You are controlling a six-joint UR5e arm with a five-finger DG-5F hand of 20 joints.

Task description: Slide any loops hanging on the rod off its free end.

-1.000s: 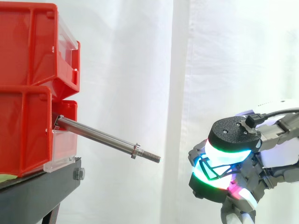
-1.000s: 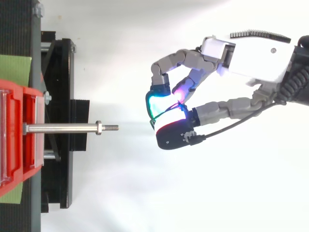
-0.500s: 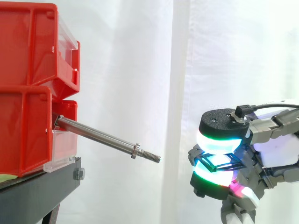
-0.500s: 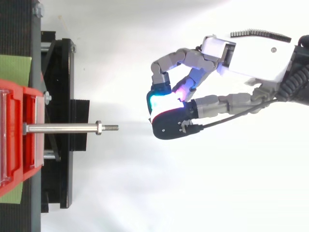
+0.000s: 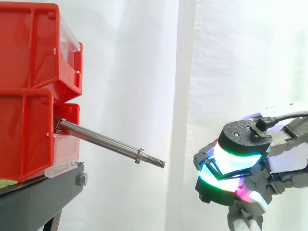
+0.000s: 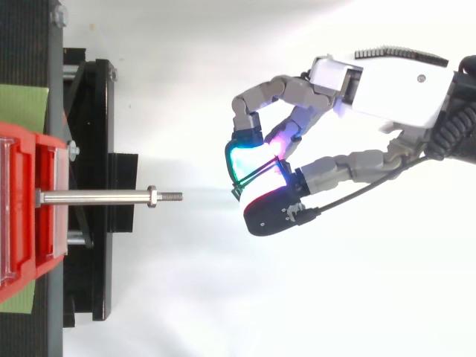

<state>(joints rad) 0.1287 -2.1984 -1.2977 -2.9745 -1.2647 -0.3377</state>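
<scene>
Side view shows the thin dark loop (image 5: 210, 167), seemingly a light, stretchy band best gripped by its strand, well clear of the smooth, stiff steel rod (image 5: 101, 140) and its threaded free end, pinched taut between the curled hand's (image 6: 383, 78) soft glowing pads (image 5: 238, 159).

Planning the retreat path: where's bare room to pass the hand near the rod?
Free: the gap between the threaded tip of the rod and the hand, which pinches a thin black loop; the space above the rod, right of the red bins; and below it, right of the black stand. Crowded where the rod meets the bins.
</scene>
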